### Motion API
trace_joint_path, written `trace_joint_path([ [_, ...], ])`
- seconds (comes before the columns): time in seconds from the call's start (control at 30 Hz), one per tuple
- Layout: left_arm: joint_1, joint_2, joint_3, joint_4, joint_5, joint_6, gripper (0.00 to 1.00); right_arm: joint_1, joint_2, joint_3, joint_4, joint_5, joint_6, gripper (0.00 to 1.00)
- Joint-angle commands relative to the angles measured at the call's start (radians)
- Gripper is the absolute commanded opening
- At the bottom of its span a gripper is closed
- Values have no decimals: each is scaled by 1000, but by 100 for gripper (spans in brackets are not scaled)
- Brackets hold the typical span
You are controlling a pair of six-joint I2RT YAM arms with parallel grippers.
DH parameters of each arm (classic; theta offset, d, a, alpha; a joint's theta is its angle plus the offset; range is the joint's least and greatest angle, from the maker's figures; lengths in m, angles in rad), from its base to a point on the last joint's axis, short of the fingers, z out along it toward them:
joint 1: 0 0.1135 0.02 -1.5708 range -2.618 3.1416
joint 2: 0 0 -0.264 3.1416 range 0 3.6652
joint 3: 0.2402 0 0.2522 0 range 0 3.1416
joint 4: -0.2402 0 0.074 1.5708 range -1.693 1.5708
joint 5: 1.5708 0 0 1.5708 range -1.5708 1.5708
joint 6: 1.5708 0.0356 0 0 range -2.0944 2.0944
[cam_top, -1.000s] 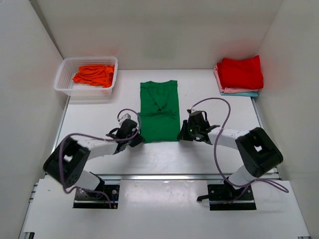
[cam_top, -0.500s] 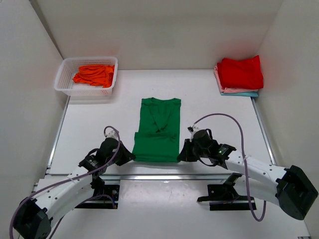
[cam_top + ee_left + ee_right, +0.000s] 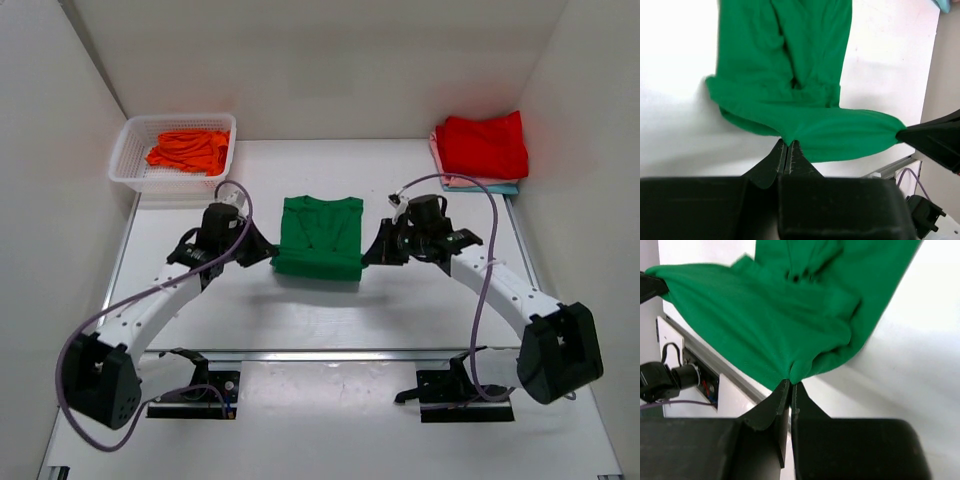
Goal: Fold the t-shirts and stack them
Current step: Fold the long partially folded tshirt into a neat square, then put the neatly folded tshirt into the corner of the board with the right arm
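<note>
Left gripper [image 3: 268, 256] has its jaws pressed together on the lower left corner of the green t-shirt [image 3: 320, 235], and the right gripper [image 3: 372, 255] is pinched in the same way on the lower right corner. In the left wrist view the fingertips [image 3: 789, 147] meet with a fold of green cloth [image 3: 790, 75] nipped between them. The right wrist view shows the same grip [image 3: 790, 385] on gathered fabric [image 3: 765, 305].

The shirt sits at the centre of the top view. Its held edge is drawn out between the two grippers, and its collar end lies flat on the white table [image 3: 300, 315] above them.

At upper left stands a white lattice basket [image 3: 128, 140] holding a crumpled orange t-shirt [image 3: 188, 150]. At upper right is a folded stack with a red t-shirt [image 3: 483, 145] on top, and pink [image 3: 440, 165] and teal [image 3: 495, 188] edges show beneath it. Both are well apart from the green shirt, and nothing lies between.

Each arm reaches up from the bottom of the frame and bends inward at the elbow, with a purple cable [image 3: 480, 290] looping along it. The wrists face each other across the shirt.
</note>
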Motion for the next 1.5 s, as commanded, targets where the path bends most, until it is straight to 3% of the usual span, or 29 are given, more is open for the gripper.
trace_joint_path([
  [0.0,26,85,106,43,33,68,0,-61,80,95,-51,-54,-108,0],
  [0.23,99,303,270,97,70,86,0,-152,250,305,-48,-81,-157,0],
  [0.43,158,544,468,147,73,77,0,-196,547,597,-53,-53,-205,0],
  [0.5,190,683,583,198,71,51,22,-215,674,815,-86,-4,-223,0],
  [0.53,207,719,664,215,77,31,52,-223,757,908,-94,23,-214,15],
  [0.57,216,795,707,213,102,5,58,-239,778,946,-64,63,-200,27],
  [0.6,230,858,786,212,129,-16,60,-255,819,989,-29,67,-178,45],
  [0.63,245,898,847,195,143,-24,62,-259,842,1007,-19,97,-155,48],
  [0.7,244,909,867,207,156,-32,61,-279,848,1028,-13,160,-142,63],
  [0.73,242,903,856,224,165,-30,61,-282,842,1005,-11,159,-139,66],
  [0.83,222,878,803,229,173,-12,60,-287,801,875,39,116,-133,66],
  [0.97,196,820,663,252,189,-6,50,-263,738,726,85,88,-133,70],
  [1.17,81,783,516,310,191,-41,49,-204,660,467,191,99,-82,72],
  [1.33,58,855,514,126,44,-10,46,-131,724,473,214,78,-13,78],
  [1.47,95,828,354,221,79,-67,38,-79,857,592,171,19,5,77],
])
